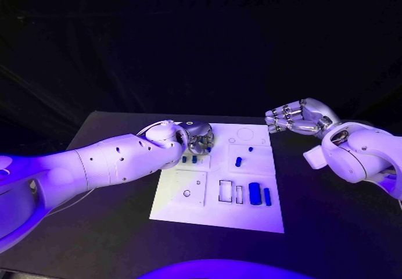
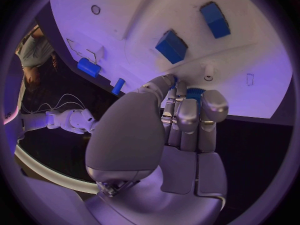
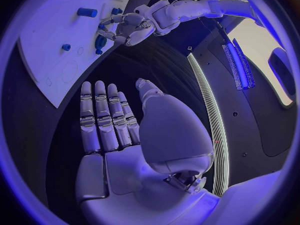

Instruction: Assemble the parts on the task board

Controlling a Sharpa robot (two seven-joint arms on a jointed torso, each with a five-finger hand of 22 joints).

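The left hand is reaching over the far left part of the white task board on the black worktop, its fingers curling around a small blue part. The right hand is hovering beyond the board's right edge, fingers loosely spread, holding nothing. Other blue parts are lying on the board.
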